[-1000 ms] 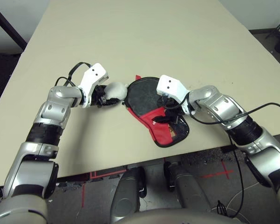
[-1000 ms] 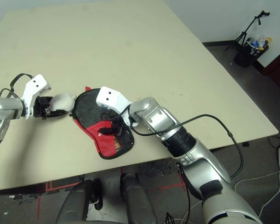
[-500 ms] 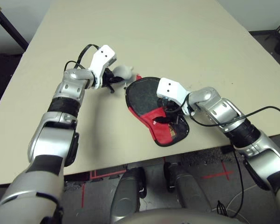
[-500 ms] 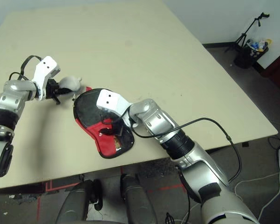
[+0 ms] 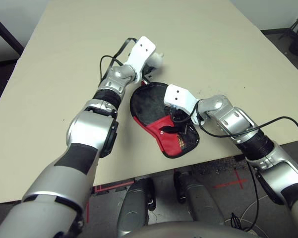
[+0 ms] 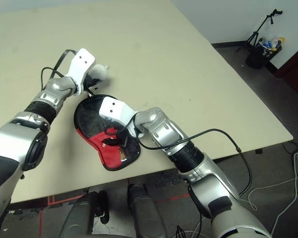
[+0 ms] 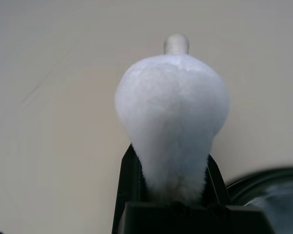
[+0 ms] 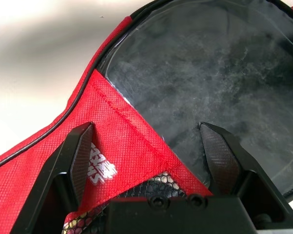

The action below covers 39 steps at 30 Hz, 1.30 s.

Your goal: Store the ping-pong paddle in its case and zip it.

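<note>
Midway along the desk's (image 5: 228,44) near edge, the right gripper (image 8: 153,146) gapes over the case (image 5: 161,116), while the left gripper (image 7: 168,187), clenched on a fuzzy white pad (image 7: 171,117), risks snagging its rim.

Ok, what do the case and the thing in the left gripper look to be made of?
Case: red fabric, non-woven by its dimpled texture, stitched seam, printed white logo; its round panel looks like clear scuffed plastic, glossy.

Held thing: white fuzzy pile, like plush or fleece, matte; the left gripper is shut on it.
</note>
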Motion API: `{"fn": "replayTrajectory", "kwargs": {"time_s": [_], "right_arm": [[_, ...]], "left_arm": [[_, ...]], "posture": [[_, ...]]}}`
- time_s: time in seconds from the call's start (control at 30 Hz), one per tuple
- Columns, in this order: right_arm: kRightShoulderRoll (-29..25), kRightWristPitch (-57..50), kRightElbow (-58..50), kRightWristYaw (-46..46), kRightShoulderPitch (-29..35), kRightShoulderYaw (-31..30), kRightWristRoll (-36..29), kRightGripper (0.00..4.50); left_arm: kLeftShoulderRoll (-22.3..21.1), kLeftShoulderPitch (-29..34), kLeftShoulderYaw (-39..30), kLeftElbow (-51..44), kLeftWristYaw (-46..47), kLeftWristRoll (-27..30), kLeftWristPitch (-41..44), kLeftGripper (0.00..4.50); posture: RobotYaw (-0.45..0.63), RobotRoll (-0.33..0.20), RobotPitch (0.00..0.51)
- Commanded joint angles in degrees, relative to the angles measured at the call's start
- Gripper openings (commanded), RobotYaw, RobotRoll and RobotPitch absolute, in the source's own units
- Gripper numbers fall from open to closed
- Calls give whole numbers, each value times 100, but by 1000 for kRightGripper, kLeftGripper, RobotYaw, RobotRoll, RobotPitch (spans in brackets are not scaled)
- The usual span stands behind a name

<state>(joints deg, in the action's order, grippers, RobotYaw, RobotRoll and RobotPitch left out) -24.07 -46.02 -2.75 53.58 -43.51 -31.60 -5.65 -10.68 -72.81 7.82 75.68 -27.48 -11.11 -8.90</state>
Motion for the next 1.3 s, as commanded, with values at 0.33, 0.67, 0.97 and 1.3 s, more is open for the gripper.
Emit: {"fn": "replayTrajectory", "kwargs": {"time_s": [0.33, 0.67, 0.97, 1.3], "right_arm": [[170, -102, 523, 9, 151, -101, 106, 4500], [323, 125, 874, 10, 15, 3, 157, 4500], [233, 107, 908, -28, 66, 188, 139, 4500], [107, 4, 1048, 21, -177, 622, 12, 4500]], "left_arm": [[430, 461, 68, -261, -1431, -1, -268, 494], [-64, 308, -374, -590, -1669, 411, -108, 2891], [-267, 157, -1062, -1634, -2899, 1605, 944, 4468], [-429, 865, -853, -3317, -3277, 1971, 2056, 4468]], "posture": [[-90, 0, 214], [-70, 0, 198], [-62, 0, 181], [-53, 0, 164]]}}
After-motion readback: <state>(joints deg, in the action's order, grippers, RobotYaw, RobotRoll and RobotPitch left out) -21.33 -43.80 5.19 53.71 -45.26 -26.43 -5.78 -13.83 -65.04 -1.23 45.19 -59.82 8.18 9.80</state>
